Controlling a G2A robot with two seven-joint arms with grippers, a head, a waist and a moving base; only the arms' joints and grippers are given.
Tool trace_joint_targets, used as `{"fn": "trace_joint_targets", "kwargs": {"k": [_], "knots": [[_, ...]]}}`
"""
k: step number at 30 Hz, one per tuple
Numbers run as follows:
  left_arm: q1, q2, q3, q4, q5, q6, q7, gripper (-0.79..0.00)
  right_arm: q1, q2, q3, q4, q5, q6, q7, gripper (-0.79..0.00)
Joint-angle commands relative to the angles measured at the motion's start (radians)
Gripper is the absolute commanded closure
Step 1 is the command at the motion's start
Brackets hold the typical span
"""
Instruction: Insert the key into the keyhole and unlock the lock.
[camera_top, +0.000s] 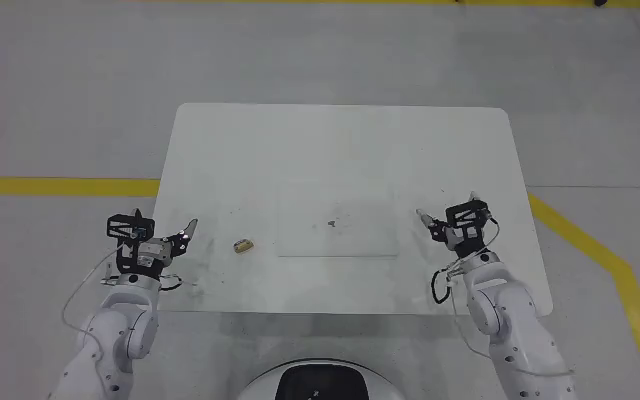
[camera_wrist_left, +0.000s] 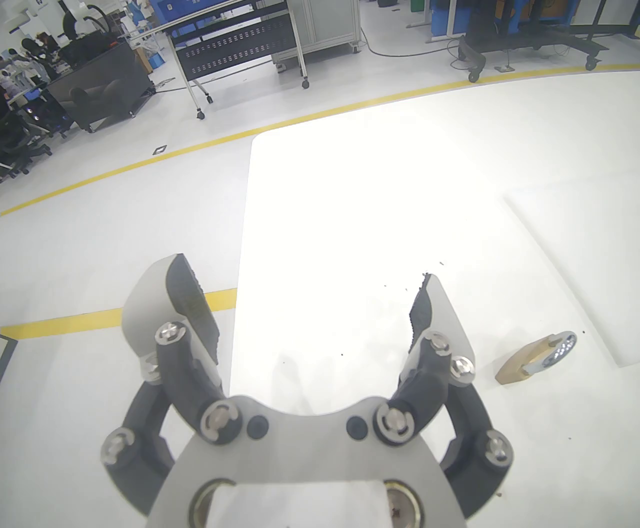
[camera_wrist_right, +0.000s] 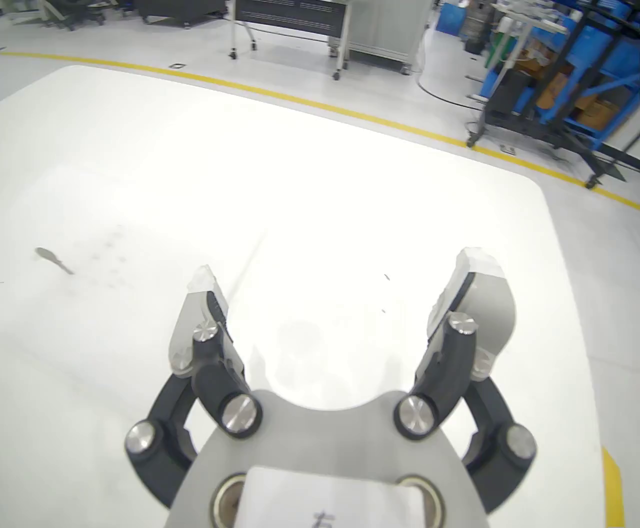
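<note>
Both hands wide open, nothing gripped. The lock (camera_top: 242, 245) lies flat on the counter (camera_top: 340, 140), with the left hand (camera_top: 165, 225) near it. The key (camera_top: 333, 222) rests on a pad (camera_top: 375, 240) beyond the lock, and the right hand (camera_top: 447, 210) is farther off. Best play, probably: pinch the key's head, blade free, while the left steadies the lock.

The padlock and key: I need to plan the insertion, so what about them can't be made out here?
- Padlock: it lies on its side in the left wrist view, and which way its keyhole faces cannot be told; in the top view it is too small.
- Shackle: glare in the left wrist view hides whether it is latched.
- Key: small and blurred in the right wrist view; teeth unreadable.
</note>
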Motion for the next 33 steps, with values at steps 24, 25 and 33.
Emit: {"fn": "trace_joint_targets", "kwargs": {"k": [24,25,33], "knots": [[0.000,0.000,0.000,0.000,0.000,0.000,0.000,-0.785,0.515,-0.037,-0.414,0.426,0.210,-0.643,0.318,-0.499],[0.000,0.000,0.000,0.000,0.000,0.000,0.000,-0.785,0.525,-0.039,-0.424,0.431,0.205,-0.644,0.325,-0.474],[0.000,0.000,0.000,0.000,0.000,0.000,0.000,-0.785,0.583,-0.054,-0.497,0.463,0.172,-0.620,0.351,-0.342]]}}
